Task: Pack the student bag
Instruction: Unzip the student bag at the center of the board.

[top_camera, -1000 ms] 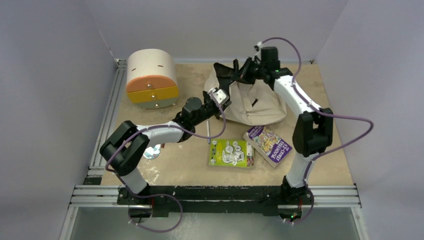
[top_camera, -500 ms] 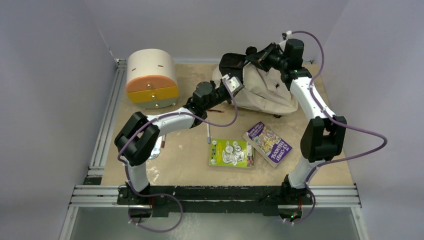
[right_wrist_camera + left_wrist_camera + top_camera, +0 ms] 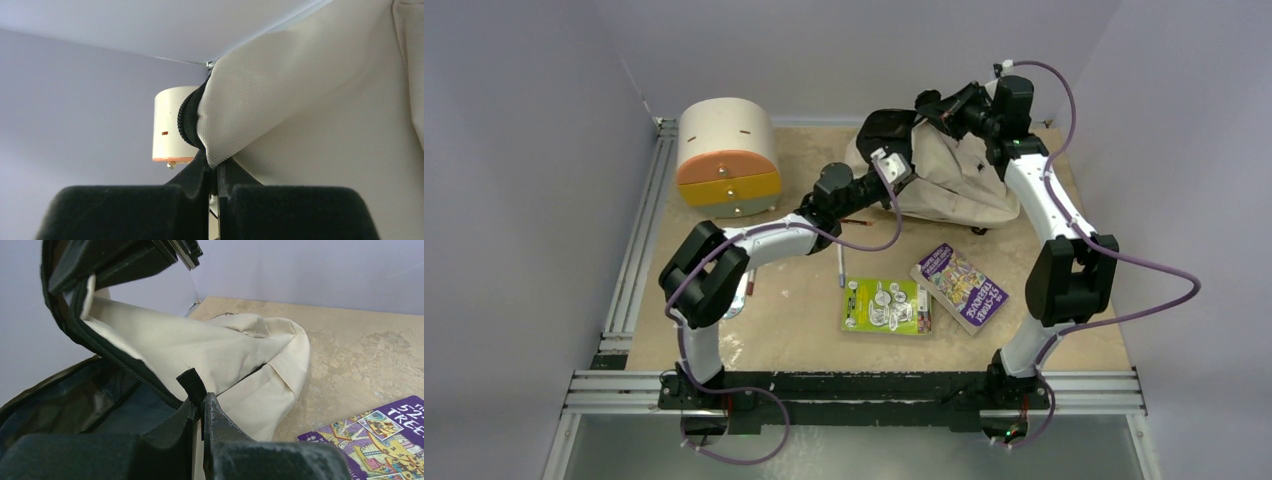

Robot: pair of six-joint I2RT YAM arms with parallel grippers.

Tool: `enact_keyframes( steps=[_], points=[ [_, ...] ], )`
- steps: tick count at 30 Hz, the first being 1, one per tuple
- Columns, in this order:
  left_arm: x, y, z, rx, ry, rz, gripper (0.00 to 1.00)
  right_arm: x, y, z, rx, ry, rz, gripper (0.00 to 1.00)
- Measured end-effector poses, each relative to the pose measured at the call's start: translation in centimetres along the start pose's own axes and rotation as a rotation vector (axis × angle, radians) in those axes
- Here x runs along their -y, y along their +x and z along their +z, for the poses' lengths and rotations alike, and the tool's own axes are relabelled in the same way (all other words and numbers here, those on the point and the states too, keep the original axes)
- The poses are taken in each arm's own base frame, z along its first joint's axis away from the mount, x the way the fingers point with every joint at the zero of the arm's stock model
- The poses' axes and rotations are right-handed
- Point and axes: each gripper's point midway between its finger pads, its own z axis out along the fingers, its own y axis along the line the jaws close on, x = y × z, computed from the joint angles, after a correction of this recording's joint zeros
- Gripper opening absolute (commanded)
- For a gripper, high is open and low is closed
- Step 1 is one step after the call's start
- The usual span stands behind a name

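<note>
The student bag, beige with black zipper edges, lies at the back of the table with its mouth held open and raised. My left gripper is shut on a black tab at the bag's zipper edge; the dark lining shows below it in the left wrist view. My right gripper is shut on the opposite beige rim of the bag beside the zipper and holds it up. The left gripper and the right gripper both have their jaws pressed together on fabric.
A cream drawer box with orange and yellow fronts stands at back left and shows in the right wrist view. A green book, a purple book, a pen and a shiny disc lie on the table.
Over the last second both arms carried the bag's opening to the right and back, stretching the mouth wider. In the last half second the right gripper hardly moved, while the left gripper still moved a little.
</note>
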Motion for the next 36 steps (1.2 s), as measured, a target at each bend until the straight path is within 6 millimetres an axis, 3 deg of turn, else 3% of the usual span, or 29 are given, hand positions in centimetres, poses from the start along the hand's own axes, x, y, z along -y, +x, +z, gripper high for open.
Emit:
enact_keyframes(
  steps=[5, 9, 14, 22, 29, 36],
  points=[
    [1.0, 1.8, 1.3, -0.021, 0.020, -0.029, 0.00, 0.2, -0.1, 0.2, 0.020, 0.014, -0.006, 0.00],
    [3.4, 2.8, 2.6, -0.032, 0.059, -0.050, 0.00, 0.3, -0.1, 0.3, 0.026, 0.022, -0.013, 0.00],
    [5.5, 2.5, 3.7, -0.022, 0.084, -0.059, 0.00, 0.9, 0.1, 0.3, 0.023, 0.048, -0.012, 0.00],
    [7.2, 2.9, 5.6, -0.012, 0.103, -0.066, 0.00, 1.5, 0.5, 0.2, 0.007, 0.070, -0.020, 0.00],
    [8.4, 4.7, 6.6, -0.032, 0.119, -0.098, 0.00, 1.5, 0.7, 0.3, 0.000, 0.069, -0.036, 0.00],
    [9.6, 6.1, 8.2, -0.035, 0.135, -0.129, 0.00, 0.8, 2.3, 0.8, -0.030, 0.060, -0.054, 0.00]
  ],
)
